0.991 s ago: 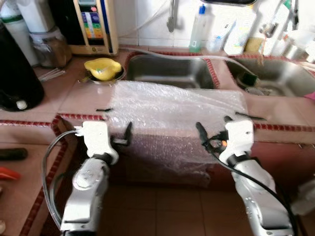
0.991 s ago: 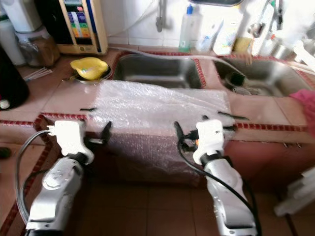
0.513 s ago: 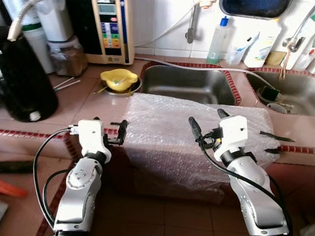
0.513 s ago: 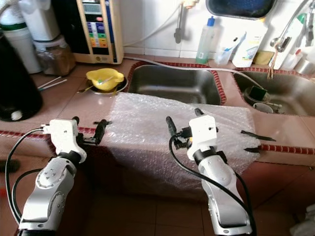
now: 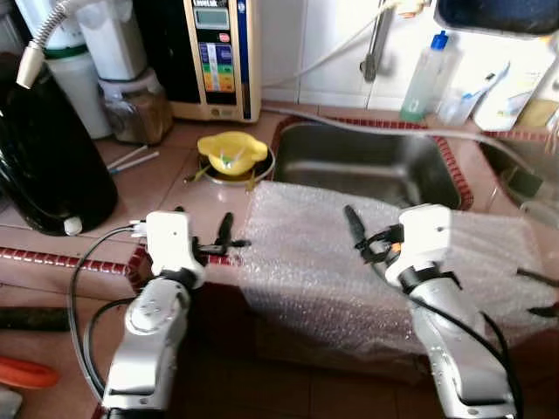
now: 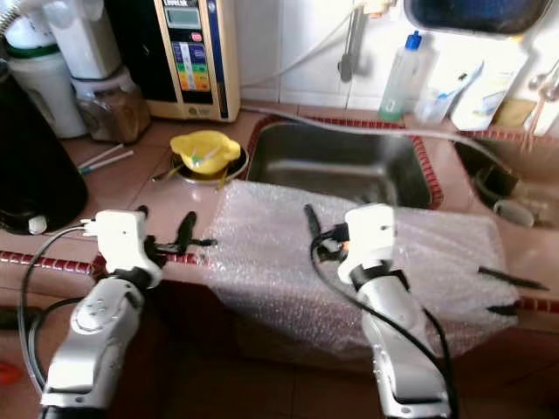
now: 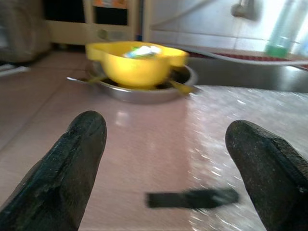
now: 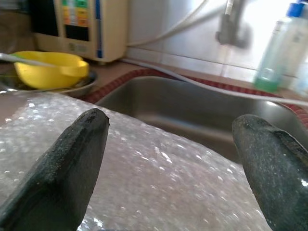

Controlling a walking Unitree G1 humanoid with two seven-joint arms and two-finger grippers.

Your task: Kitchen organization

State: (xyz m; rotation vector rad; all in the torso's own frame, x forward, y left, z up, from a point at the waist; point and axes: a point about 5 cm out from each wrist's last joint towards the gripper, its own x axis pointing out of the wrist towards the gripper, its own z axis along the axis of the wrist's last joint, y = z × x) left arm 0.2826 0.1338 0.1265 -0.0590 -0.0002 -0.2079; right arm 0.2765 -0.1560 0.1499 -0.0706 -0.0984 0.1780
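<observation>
A sheet of bubble wrap (image 5: 349, 262) lies over the pink tiled counter (image 5: 166, 188) and hangs down its front, held by black tape strips (image 7: 192, 198). My left gripper (image 5: 203, 229) hovers open over the counter's front edge, just left of the wrap, with nothing between its fingers (image 7: 72, 163). Beyond it a yellow bowl (image 7: 134, 62) sits in a shallow metal dish. My right gripper (image 6: 325, 229) is open above the wrap, pointing toward the steel sink (image 8: 192, 110); its fingertips (image 8: 72, 163) hold nothing.
A large black vessel (image 5: 48, 166) stands at the counter's left. A beige water purifier (image 5: 218, 57), a glass jar (image 5: 135, 109) and white chopsticks (image 5: 131, 160) are at the back. A clear bottle (image 5: 424, 78) stands behind the sink. A second basin (image 6: 502, 179) is at right.
The whole view has shifted and drawn closer to the counter, so the camera moved. Both grippers have moved too, staying at about the same height. Both stay open.
</observation>
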